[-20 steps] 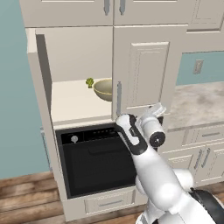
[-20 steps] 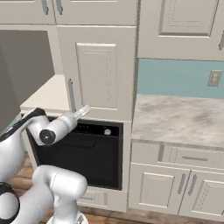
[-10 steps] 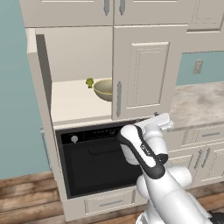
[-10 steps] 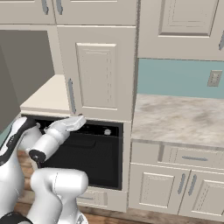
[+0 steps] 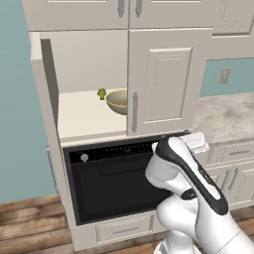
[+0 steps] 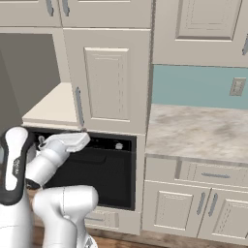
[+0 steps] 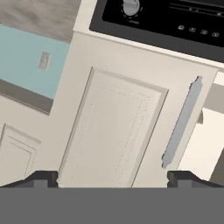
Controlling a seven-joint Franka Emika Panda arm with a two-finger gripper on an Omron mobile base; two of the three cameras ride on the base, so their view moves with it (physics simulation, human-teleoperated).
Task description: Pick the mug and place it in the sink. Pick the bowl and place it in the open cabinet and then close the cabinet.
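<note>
The olive-tan bowl [image 5: 118, 101] sits on the beige shelf of the cabinet [image 5: 84, 116], half hidden behind the shut right door [image 5: 166, 79]. The cabinet's left door [image 5: 48, 94] stands open, seen edge-on. My gripper [image 5: 197, 141] hovers in front of the oven's top right corner, just below the shut door, well right of the bowl. In the hand view the gripper [image 7: 112, 179] is open with nothing between its fingertips [image 7: 41, 178], facing that door [image 7: 113, 131] and its metal handle [image 7: 181, 122]. The mug and the sink are out of view.
A tiny green broccoli-like item [image 5: 101, 93] lies behind the bowl. The black oven [image 5: 114, 178] sits under the cabinet. A speckled counter [image 6: 203, 131] runs to the right with low drawers and doors beneath. Shorter upper cabinets [image 5: 124, 12] hang above.
The arm has folded down and its elbow has dropped. The hand has sunk slightly and drifted a little right, staying open. The bowl and doors have not moved.
</note>
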